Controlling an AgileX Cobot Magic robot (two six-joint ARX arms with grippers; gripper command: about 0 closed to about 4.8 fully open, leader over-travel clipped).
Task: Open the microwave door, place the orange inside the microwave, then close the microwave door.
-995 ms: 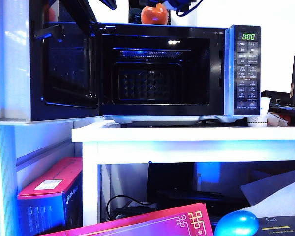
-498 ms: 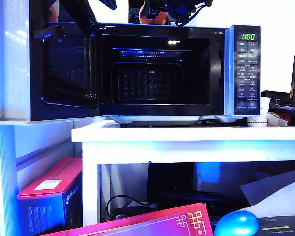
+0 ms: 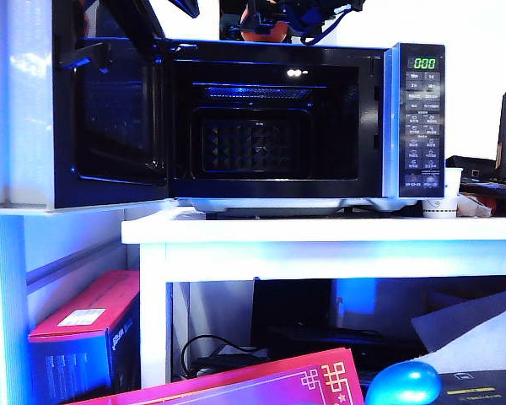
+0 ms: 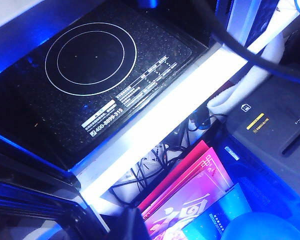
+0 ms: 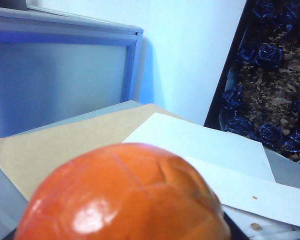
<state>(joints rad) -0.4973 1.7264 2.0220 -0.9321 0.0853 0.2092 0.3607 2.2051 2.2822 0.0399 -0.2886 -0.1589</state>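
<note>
The microwave door stands swung open to the left, baring the dark empty cavity. The orange sits on top of the microwave, mostly covered by my right gripper, which has come down round it. In the right wrist view the orange fills the near part of the picture, so the fingers are hidden. My left gripper shows only as dark blurred parts over the low shelf, with nothing seen between them.
The microwave stands on a white table, its control panel at the right and a paper cup beside it. Below lie a pink box, a pink sheet, a blue ball and an induction cooker.
A second ago the orange stood bare on the microwave's top. My right gripper has since dropped over it and covers most of it. The door and the left arm have not moved.
</note>
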